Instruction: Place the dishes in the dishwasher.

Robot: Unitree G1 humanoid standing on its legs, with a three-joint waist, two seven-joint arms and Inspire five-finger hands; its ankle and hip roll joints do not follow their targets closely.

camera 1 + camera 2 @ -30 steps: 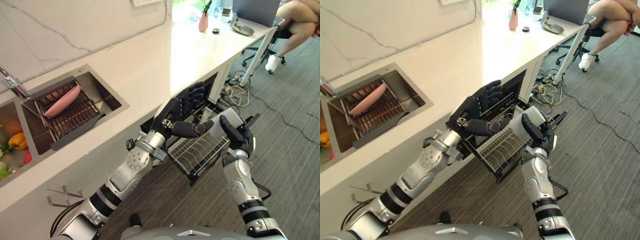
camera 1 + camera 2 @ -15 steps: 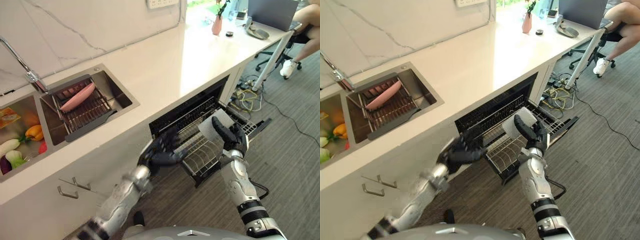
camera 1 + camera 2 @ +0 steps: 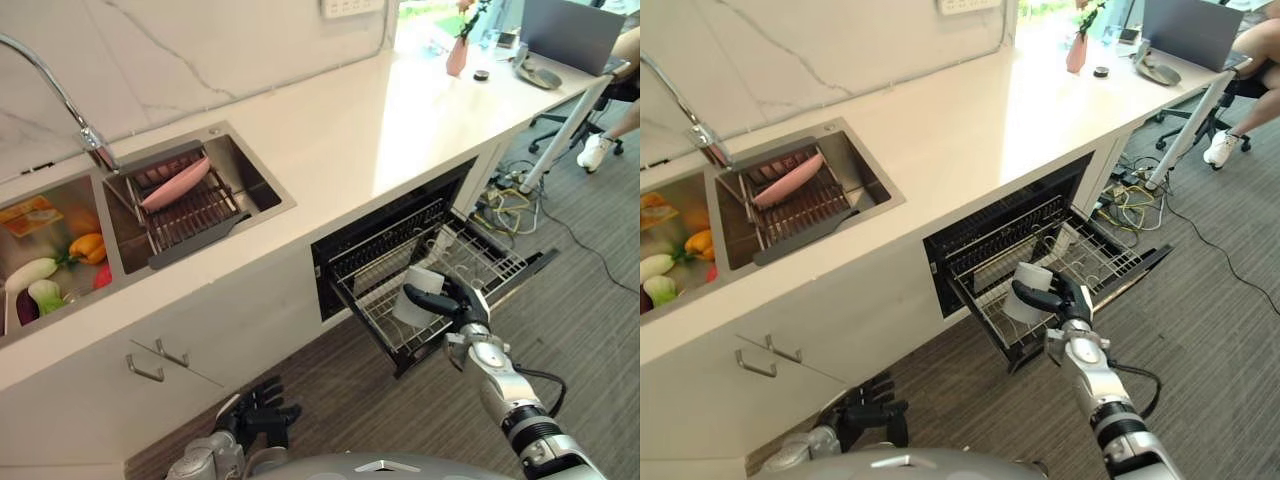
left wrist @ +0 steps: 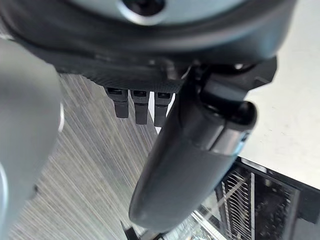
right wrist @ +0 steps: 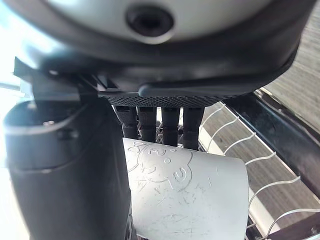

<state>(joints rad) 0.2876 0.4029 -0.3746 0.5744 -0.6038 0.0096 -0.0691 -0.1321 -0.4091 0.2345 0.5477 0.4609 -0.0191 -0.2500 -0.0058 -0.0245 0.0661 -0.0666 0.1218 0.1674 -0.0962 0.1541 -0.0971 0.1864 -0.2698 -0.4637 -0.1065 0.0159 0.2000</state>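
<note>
One cup is what your coming move turns on, and your right hand already has it: the thumb and fingers are curled round its pale side, as the right wrist view confirms. Take the pulled-out dishwasher rack as your landmark. Your left hand hangs low by the floor, nearer to you than the rack and well apart from it, fingers loosely curled on nothing, so it has no part in this. The cup is held just over the rack's near wire section, a little above the tines, lying tilted rather than upright. I judge its long axis runs roughly across the rack's wires. You would need to turn it mouth down before lowering it between the tines. Which end is the mouth I cannot tell. To the left of the rack in the counter sits the sink, and a pink plate leans in the drainer there, well apart from both hands.
</note>
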